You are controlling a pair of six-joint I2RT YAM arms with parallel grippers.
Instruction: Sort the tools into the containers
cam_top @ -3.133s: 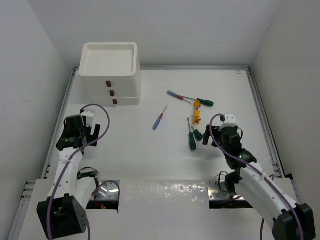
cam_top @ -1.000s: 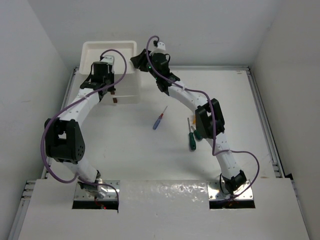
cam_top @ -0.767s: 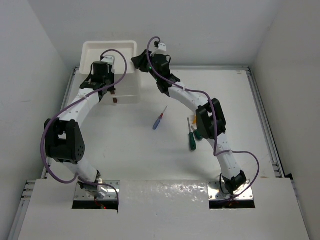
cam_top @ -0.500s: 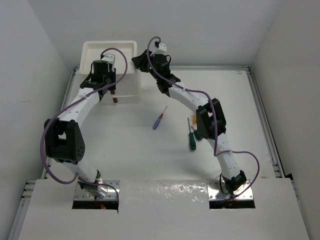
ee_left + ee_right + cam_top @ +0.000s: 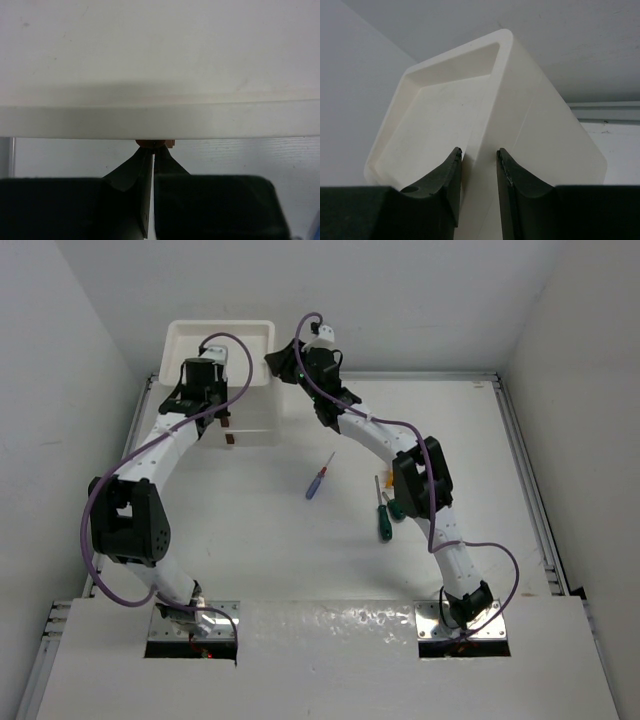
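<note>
The white container unit (image 5: 250, 355) stands at the back left. In the left wrist view its drawer front (image 5: 160, 120) fills the top. My left gripper (image 5: 223, 420) (image 5: 154, 147) is shut on a small brown drawer tab (image 5: 155, 143). My right gripper (image 5: 272, 362) (image 5: 478, 157) straddles the right wall of the top tray (image 5: 510, 90), one finger on each side, closed on it. A blue-red screwdriver (image 5: 319, 478) lies mid-table. Two dark green screwdrivers (image 5: 384, 521) lie beside the right arm's elbow, which hides anything beyond them.
Another brown tab (image 5: 231, 441) shows on the lowest drawer. White walls close in the table at the back and both sides. A metal rail (image 5: 525, 470) runs along the right edge. Both arms stretch far out to the container.
About three seconds ago both arms were folded near their bases; they have since reached the container. Over the last second the left wrist shifted slightly; the right arm barely moved.
</note>
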